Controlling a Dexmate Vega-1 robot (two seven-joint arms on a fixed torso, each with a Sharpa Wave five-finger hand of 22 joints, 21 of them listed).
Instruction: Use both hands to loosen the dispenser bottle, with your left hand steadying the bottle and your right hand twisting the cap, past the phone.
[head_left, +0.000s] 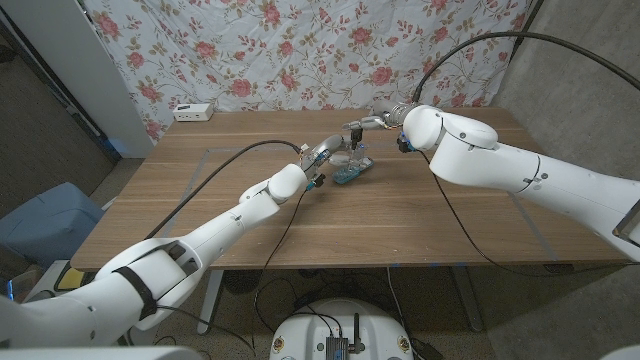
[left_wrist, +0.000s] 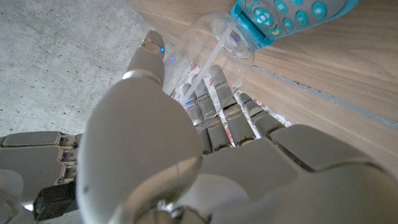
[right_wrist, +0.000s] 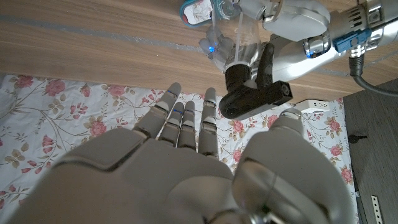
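A clear dispenser bottle (head_left: 346, 158) stands mid-table, and my left hand (head_left: 322, 156) grips its body from the left. In the left wrist view my fingers (left_wrist: 214, 109) wrap the clear bottle (left_wrist: 208, 43), with its inner tube showing. A teal phone with round buttons (head_left: 354, 173) (left_wrist: 289, 14) lies on the wood right beside the bottle. My right hand (head_left: 372, 125) hovers just above and behind the bottle's top, fingers spread. In the right wrist view that hand (right_wrist: 186, 143) holds nothing, and the bottle (right_wrist: 241, 34) lies beyond its fingertips. The cap is black.
A white power strip (head_left: 193, 112) sits at the table's back left corner. A flowered cloth (head_left: 300, 50) hangs behind the table (head_left: 420, 220). A blue bin (head_left: 40, 218) stands on the floor to the left. The bottle's black pump head is near my right fingers.
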